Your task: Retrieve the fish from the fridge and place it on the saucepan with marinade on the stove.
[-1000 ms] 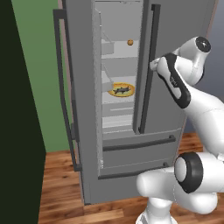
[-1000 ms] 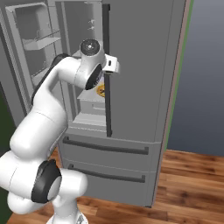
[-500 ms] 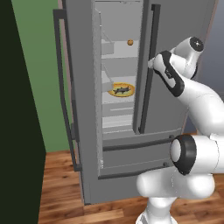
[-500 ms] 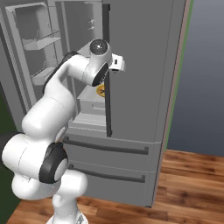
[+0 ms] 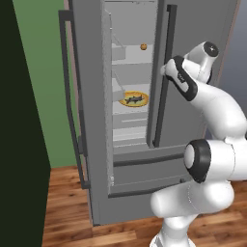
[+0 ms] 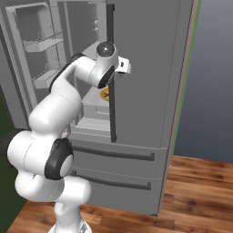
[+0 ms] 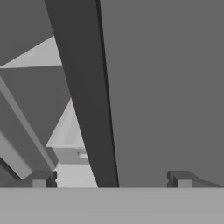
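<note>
The fish (image 5: 134, 99) is small and dark grey. It lies on a round orange-yellow plate (image 5: 143, 96) on a white shelf inside the fridge (image 5: 198, 29). The fridge's left door (image 5: 89, 106) stands open and its right door (image 6: 145, 73) is shut. My gripper (image 5: 167, 72) is at the right door's long dark handle (image 5: 158, 113), level with the upper shelves and above and right of the fish. In the hand view the gripper (image 7: 110, 179) is open, with the handle (image 7: 87, 87) running up between its two fingertips. Saucepan and stove are out of view.
A tiny orange ball (image 5: 143, 46) sits on a higher shelf. The open door's bins (image 6: 43, 43) show at the left. Two drawers (image 6: 116, 157) lie below the doors. A green wall (image 5: 43, 72) stands left of the fridge, above the wooden floor (image 6: 195, 191).
The hand has shifted a little left, closer to the right door's handle, and the elbow has lifted. The jaws stayed open. The fish and plate have not moved.
</note>
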